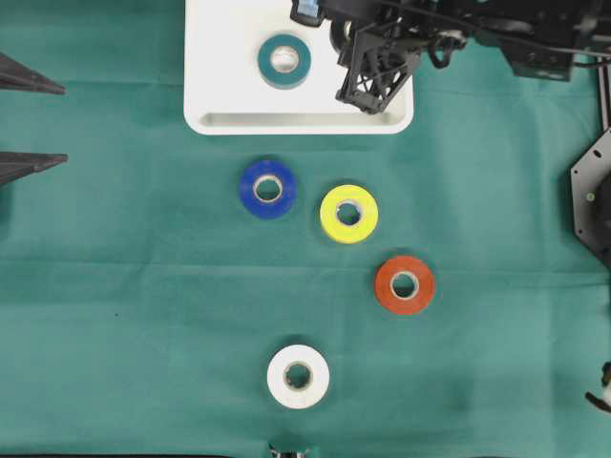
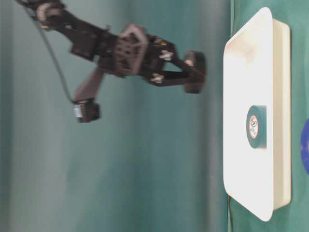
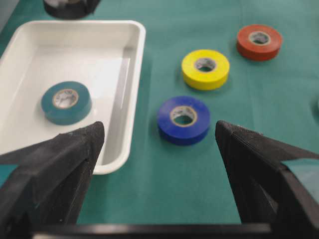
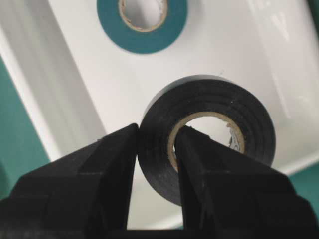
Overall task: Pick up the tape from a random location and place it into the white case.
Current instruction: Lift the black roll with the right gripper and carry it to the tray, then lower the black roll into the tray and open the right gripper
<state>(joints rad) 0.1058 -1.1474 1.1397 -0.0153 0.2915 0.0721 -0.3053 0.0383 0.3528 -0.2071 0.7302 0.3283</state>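
a: where's the tape right now?

b: the black tape roll [image 4: 207, 144] is pinched in the right gripper [image 4: 155, 149], one finger outside the wall and one through the cardboard core. it hangs in the air above the white case [image 1: 212, 57], over the right part of the tray as the overhead view shows it.

a: and the other arm?

b: the left gripper [image 3: 158, 164] is parked with its jaws spread wide, holding nothing, looking out at the blue roll [image 3: 183, 119], the yellow roll [image 3: 205, 68] and the red roll [image 3: 258, 42] on the green cloth [image 1: 115, 315].

a: anything already in the case?

b: a teal roll [image 1: 284, 61] lies flat in it, well clear of the black one. a white roll [image 1: 298, 376] waits on the cloth too.

a: so how should the drop go?

b: from the table-level view the roll is well above the case floor, so i'd bring it lower before letting go; released from up there it may land on edge and roll or bounce toward the rim. keep it over bare tray, away from the teal roll, and open the fingers fully so the inner one doesn't snag the core on the way out.
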